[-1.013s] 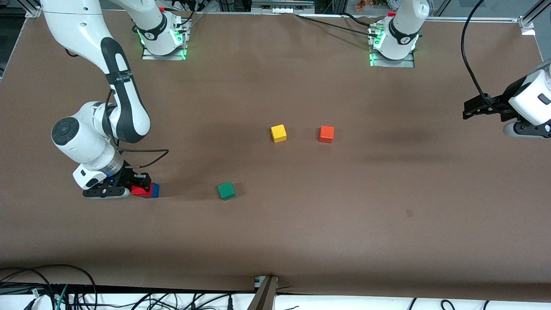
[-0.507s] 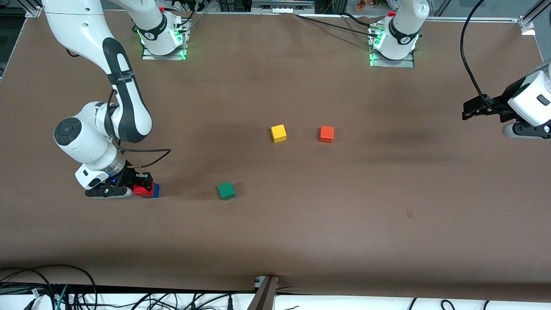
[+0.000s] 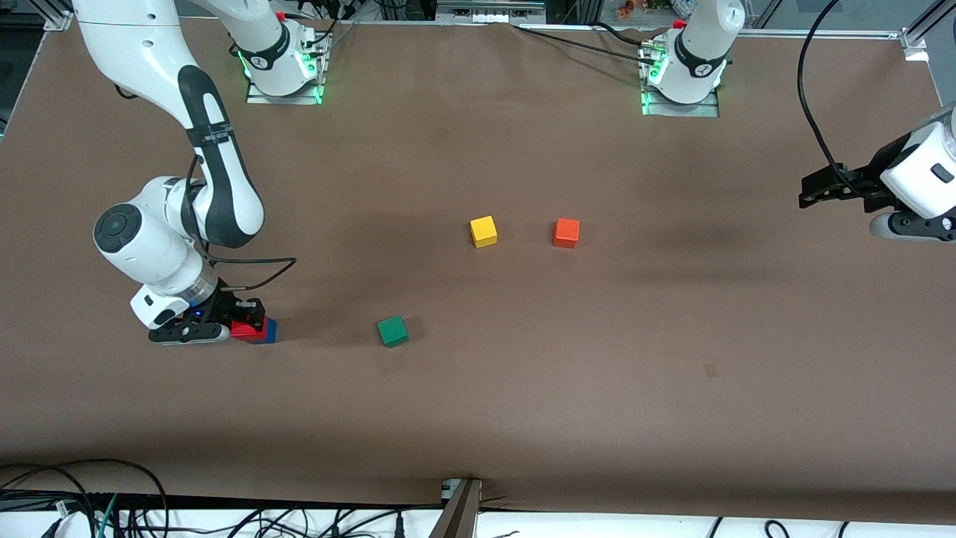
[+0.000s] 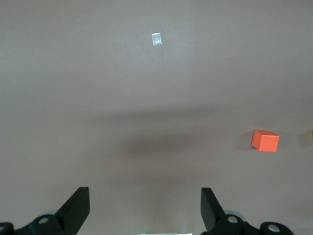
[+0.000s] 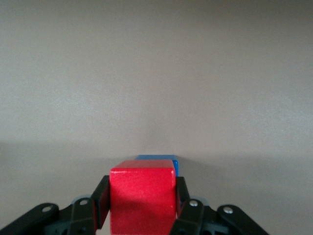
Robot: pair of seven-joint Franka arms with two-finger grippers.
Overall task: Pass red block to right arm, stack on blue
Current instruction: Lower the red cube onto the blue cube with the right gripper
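My right gripper (image 3: 245, 326) is low at the right arm's end of the table, shut on the red block (image 3: 244, 329). The red block sits over the blue block (image 3: 269, 329), which shows only as a blue edge beside it. In the right wrist view the red block (image 5: 142, 198) fills the space between the fingers (image 5: 101, 198), and the blue block (image 5: 159, 159) peeks out just past it. My left gripper (image 3: 810, 190) is open and empty, held up over the left arm's end of the table; its fingers (image 4: 77, 208) stand wide apart.
A green block (image 3: 393, 330) lies beside the stack, toward the table's middle. A yellow block (image 3: 484, 231) and an orange block (image 3: 566, 232) lie side by side at the middle, farther from the front camera. The orange block (image 4: 265, 140) also shows in the left wrist view.
My right arm shifted very slightly, with the red block still gripped over the blue one. My left gripper drifted slightly toward the table's middle.
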